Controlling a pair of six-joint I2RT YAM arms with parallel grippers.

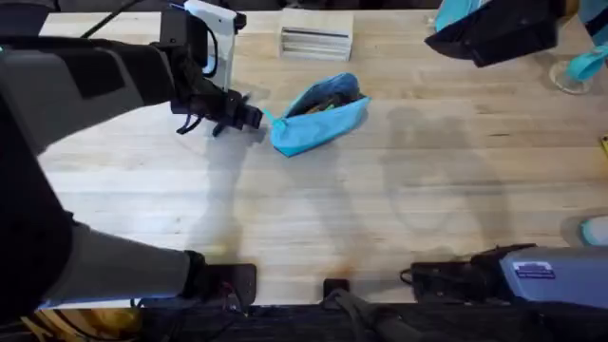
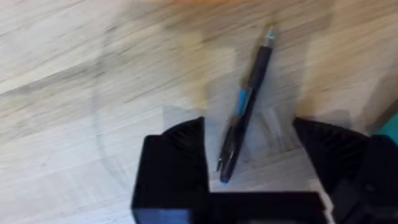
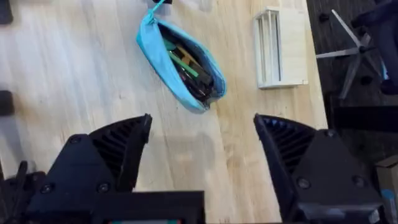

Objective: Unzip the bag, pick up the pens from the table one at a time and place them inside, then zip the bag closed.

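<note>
The light-blue bag (image 1: 318, 116) lies unzipped on the table (image 1: 313, 209), just right of my left gripper (image 1: 249, 116). Down into its mouth I see several pens, some dark and some green, inside the bag (image 3: 163, 71). In the left wrist view one dark pen (image 2: 245, 112) with a blue band lies flat on the wood between my left gripper's (image 2: 249, 152) open fingers (image 2: 180, 155); they stand either side of it without touching. My right gripper (image 3: 202, 146) hangs open and empty high above the table, right of the bag. The right arm (image 1: 494, 33) looms dark at the overhead view's top right.
A white slatted rack (image 1: 315, 41) stands behind the bag, also in the right wrist view (image 3: 280, 46). A clear glass object (image 1: 570, 76) and a teal item (image 1: 594, 228) sit at the right edge. Bare wood stretches across the front of the table.
</note>
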